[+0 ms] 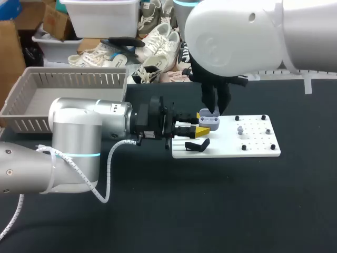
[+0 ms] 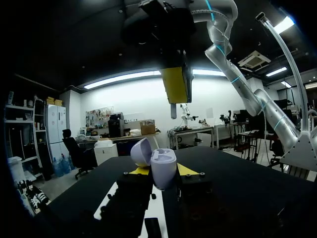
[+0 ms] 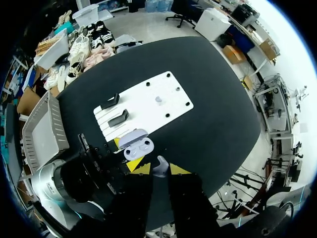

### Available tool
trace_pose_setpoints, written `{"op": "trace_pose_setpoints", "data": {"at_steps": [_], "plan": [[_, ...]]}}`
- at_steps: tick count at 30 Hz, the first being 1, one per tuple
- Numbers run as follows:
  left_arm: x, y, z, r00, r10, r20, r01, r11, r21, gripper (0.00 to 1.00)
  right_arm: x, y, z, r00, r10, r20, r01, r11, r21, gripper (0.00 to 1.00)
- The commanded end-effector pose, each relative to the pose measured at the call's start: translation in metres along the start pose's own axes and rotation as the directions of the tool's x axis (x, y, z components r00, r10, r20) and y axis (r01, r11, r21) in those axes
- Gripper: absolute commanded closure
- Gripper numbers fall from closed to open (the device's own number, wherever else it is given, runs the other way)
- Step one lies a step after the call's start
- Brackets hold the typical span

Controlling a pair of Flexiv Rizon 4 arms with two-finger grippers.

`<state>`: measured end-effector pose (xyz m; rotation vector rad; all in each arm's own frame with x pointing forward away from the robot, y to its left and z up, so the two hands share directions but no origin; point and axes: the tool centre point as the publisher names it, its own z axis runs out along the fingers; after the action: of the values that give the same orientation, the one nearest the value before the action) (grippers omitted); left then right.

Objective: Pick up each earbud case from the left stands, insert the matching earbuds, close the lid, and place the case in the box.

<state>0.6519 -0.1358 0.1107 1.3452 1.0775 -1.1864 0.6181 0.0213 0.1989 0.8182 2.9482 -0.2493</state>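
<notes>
An open lavender earbud case point(image 2: 163, 166) sits between the yellow tips of my left gripper point(image 2: 162, 172), which is shut on it just above the white board's left end. Its lid point(image 2: 141, 151) stands tilted back. In the head view the case point(image 1: 209, 120) is just ahead of my left gripper point(image 1: 199, 130). My right gripper point(image 3: 159, 169) hangs straight above the case point(image 3: 136, 145), shut on a lavender earbud point(image 3: 160, 165). From the left wrist view, one of its yellow fingertips point(image 2: 176, 84) shows over the case. A second earbud point(image 1: 239, 129) rests on the white board point(image 1: 231, 142).
Two black stands point(image 3: 110, 101) point(image 3: 119, 118) sit at the left end of the white board, one visible in the head view point(image 1: 197, 145). Small black pegs dot the board. A grey basket point(image 1: 31, 100) stands at the back left of the black table.
</notes>
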Motion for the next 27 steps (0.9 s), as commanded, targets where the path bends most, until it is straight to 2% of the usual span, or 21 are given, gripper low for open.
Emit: {"op": "trace_pose_setpoints", "data": {"at_steps": [1,8,15,27], "plan": [[0.0,-0.002,0.0,1.0,0.002,0.0,-0.002,1.0,-0.006,1.0,-0.004,0.01,-0.001,0.999,0.017,-0.036,-0.016,1.0,0.015,1.0],[0.0,-0.002,0.0,1.0,0.002,0.0,-0.002,1.0,-0.006,1.0,0.001,0.021,0.001,0.998,0.011,-0.07,-0.011,1.0,-0.002,1.0],[0.0,-0.002,0.0,1.0,0.002,0.0,-0.002,1.0,-0.006,1.0,0.001,0.023,0.002,0.997,0.012,-0.076,-0.013,1.0,-0.017,1.0],[0.0,-0.002,0.0,1.0,0.002,0.0,-0.002,1.0,-0.006,1.0,0.0,0.016,0.013,0.999,0.046,-0.015,-0.046,0.999,0.022,1.0]]}}
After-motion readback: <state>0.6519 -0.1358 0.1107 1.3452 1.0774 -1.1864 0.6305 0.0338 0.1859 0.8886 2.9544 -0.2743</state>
